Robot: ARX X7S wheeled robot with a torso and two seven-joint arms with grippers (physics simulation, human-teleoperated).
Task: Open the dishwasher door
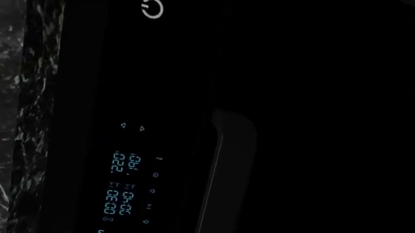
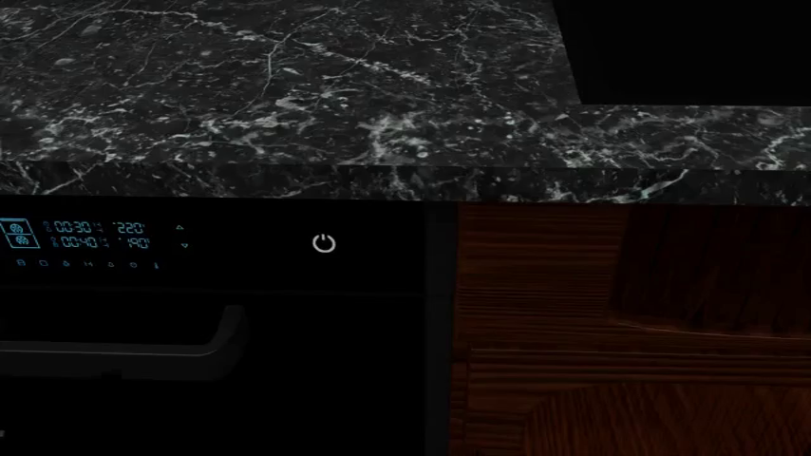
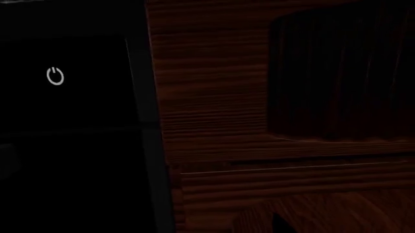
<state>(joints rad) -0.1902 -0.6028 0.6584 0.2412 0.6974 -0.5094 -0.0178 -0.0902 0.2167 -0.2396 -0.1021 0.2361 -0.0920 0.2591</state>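
The dishwasher door [image 2: 342,313] is a glossy black panel under the marble counter, standing flush with the cabinets beside it. It carries a blue-lit display [image 2: 95,236], a white power symbol [image 2: 325,243] and a dark grey bar handle [image 2: 140,342]. The left wrist view looks closely at the door [image 1: 311,97], with the display [image 1: 123,184], the power symbol [image 1: 152,8] and the handle's end [image 1: 230,160] in sight. The right wrist view shows the door's edge [image 3: 71,145] and the power symbol [image 3: 56,76]. Only a bit of each gripper shows, the left at the head view's lower left and the right at the bottom edge of the right wrist view.
A black marble countertop [image 2: 279,95] overhangs the door. Reddish-brown wood cabinet fronts [image 2: 621,323] [image 3: 259,121] stand beside the door on its right. A dark recess [image 2: 690,47] sits at the counter's far right.
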